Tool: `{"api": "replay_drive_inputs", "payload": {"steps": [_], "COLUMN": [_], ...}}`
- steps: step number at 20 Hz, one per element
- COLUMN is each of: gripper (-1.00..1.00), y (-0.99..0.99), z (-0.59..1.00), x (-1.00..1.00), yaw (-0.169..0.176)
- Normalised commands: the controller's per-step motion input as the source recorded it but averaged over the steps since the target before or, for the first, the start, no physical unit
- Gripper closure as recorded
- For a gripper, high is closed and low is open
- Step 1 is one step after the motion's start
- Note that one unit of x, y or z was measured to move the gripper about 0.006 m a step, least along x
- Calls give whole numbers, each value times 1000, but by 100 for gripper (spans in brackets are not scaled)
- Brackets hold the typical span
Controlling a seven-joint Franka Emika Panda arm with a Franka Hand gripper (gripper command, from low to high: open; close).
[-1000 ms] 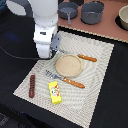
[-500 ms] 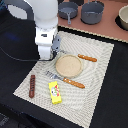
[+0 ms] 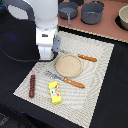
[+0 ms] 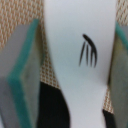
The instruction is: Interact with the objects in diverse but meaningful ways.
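The gripper (image 4: 75, 70) is low over the woven placemat (image 3: 100, 65), its teal-edged grey pads (image 4: 22, 80) standing either side of a smooth white oblong piece (image 4: 77, 60) marked with dark strokes. Whether the pads actually press it cannot be told. The glossy piece could slip or twist if squeezed off-centre. On the mat lie a yellow packet (image 3: 55, 92), a dark brown stick (image 3: 32, 85) and a round tan plate (image 3: 68, 64).

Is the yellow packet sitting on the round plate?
No, the yellow packet lies on the mat, apart from the plate.
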Motion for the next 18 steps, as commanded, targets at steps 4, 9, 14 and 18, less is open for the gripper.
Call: {"api": "replay_drive_inputs", "payload": {"steps": [4,9,14,18], "gripper": [100,100,100,100], "y": [0,-41,-11,71], "z": [29,614,730,479], "x": [-679,-810,-38,655], "yaw": [85,44,65,59]}}
